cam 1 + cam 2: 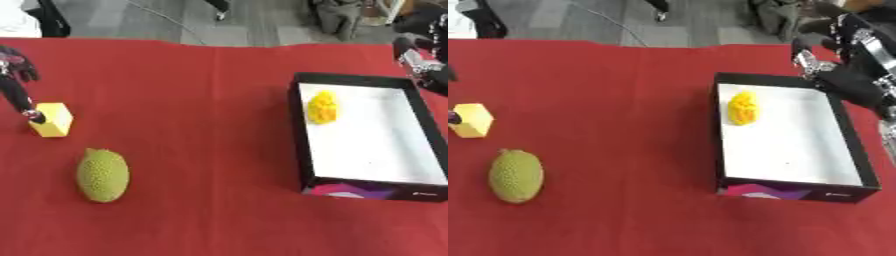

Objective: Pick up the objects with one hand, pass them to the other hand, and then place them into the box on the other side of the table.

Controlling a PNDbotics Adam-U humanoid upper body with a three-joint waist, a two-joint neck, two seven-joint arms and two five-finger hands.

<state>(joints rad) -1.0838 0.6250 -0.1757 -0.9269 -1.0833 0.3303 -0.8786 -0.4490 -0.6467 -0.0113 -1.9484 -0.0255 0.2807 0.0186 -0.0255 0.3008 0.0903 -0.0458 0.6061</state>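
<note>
A yellow block lies near the table's left edge. My left hand hangs just above and to the left of it, open, with one straight finger over the block's left side. A green bumpy oval fruit lies in front of the block, untouched. On the right stands a black box with a white floor, and a yellow knobbly object rests in its far left part. My right hand hovers over the box's far right corner, fingers relaxed and holding nothing.
A red cloth covers the table between the objects and the box. Beyond the far edge is grey floor with a cable, dark bags and chair legs.
</note>
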